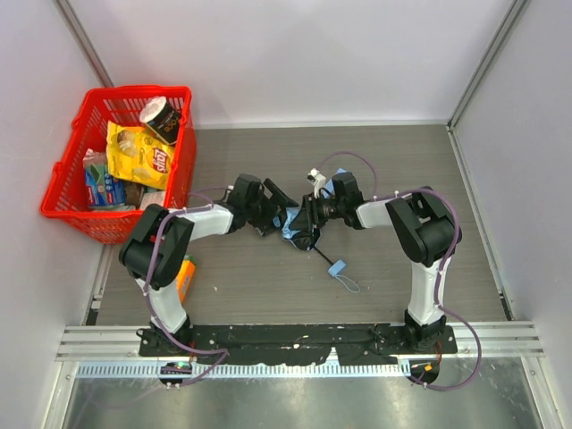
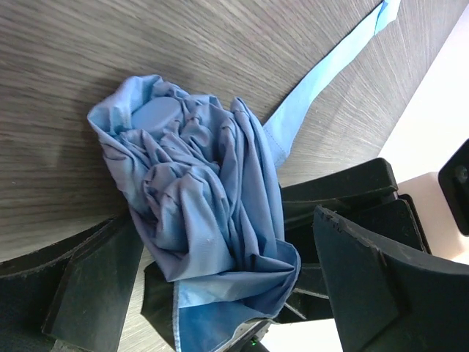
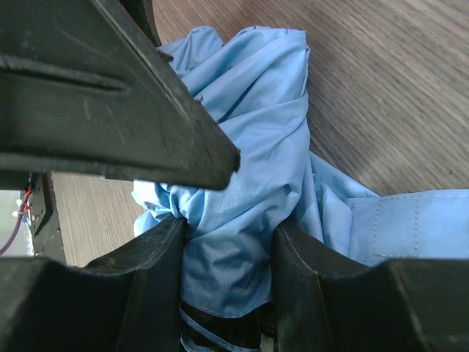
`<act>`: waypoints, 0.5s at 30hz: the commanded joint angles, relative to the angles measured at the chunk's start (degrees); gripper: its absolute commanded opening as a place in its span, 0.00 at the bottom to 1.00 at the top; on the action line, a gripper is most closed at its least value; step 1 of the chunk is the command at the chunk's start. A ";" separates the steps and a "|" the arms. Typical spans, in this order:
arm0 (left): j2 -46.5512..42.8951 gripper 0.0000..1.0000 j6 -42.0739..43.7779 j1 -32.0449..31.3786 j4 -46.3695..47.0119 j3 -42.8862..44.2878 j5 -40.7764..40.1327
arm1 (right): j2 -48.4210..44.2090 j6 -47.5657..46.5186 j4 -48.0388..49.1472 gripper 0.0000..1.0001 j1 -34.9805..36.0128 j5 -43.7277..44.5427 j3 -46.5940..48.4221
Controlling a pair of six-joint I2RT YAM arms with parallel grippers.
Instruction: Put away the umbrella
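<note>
The umbrella (image 1: pixel 291 225) is a crumpled bundle of light sky-blue cloth lying mid-table between my two arms. Its thin black shaft runs down-right to a blue strap loop (image 1: pixel 343 273). My left gripper (image 1: pixel 273 209) stands open, its fingers (image 2: pixel 95 282) wide apart on either side of the umbrella (image 2: pixel 198 198). A flat blue closure strap (image 2: pixel 330 66) trails away over the wood. My right gripper (image 3: pixel 229 257) is shut on the umbrella (image 3: pixel 249 147), with cloth bunched tight between both fingers (image 3: pixel 157 271). The left gripper's finger (image 3: pixel 110 95) crosses the top of the right wrist view.
A red basket (image 1: pixel 63 192) at the back left holds snack bags and a dark cup. An orange item (image 1: pixel 185 277) lies by the left arm's base. White walls stand behind and on both sides of the wooden tabletop (image 1: pixel 393 277).
</note>
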 commanded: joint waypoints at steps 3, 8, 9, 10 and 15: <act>3.52 1.00 -2.66 -2.40 -4.04 -0.12 -6.42 | 3.67 0.26 -10.67 0.01 0.65 0.51 -2.20; 7.39 0.97 -3.46 -2.66 -7.80 -0.38 -9.84 | 3.58 0.00 -11.71 0.01 0.65 -0.37 -1.41; 8.09 0.93 -3.37 -2.58 -7.04 -0.82 -10.29 | 3.58 -0.18 -11.89 0.01 0.65 -0.63 -1.24; 8.79 0.88 -3.20 -2.58 -6.34 -1.43 -10.12 | 3.50 -0.18 -11.90 0.01 0.65 -1.07 -1.15; 10.91 0.67 -2.23 -2.75 -3.08 -2.92 -12.48 | 3.58 -0.62 -13.82 0.01 0.65 -1.16 -0.10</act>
